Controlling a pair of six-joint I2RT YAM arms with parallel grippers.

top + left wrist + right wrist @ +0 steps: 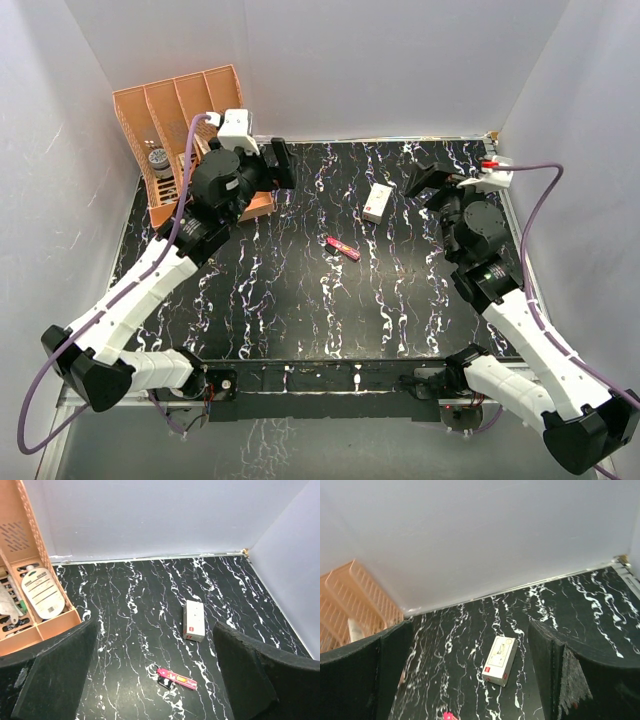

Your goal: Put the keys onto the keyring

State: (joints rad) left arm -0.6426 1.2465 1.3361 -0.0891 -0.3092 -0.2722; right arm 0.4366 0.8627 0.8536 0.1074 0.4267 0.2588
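- Top external view shows the keyring, a short pink strap, lying flat near the middle of the black marbled table, with a small white box just to its upper right.
- Left gripper hangs above the table at the upper left of centre, next to the orange organiser rack. In the left wrist view its two fingers are spread wide and nothing is between them.
- Right gripper is at the upper right, well apart from the strap. In its own wrist view the fingers are also wide apart and empty.
- In the left wrist view the strap has its round ring at the left end. A small piece touching the strap below the ring is probably the keys, but it is too small to be sure, and I cannot tell if it is already attached.
- My judgement: the task is at its beginning and the step in hand is the approach. Nothing is grasped yet.
- Next move needs one arm to come down and pinch the strap to hold it steady, and the other to take the thin key, which lies flat and will be hard to lift.
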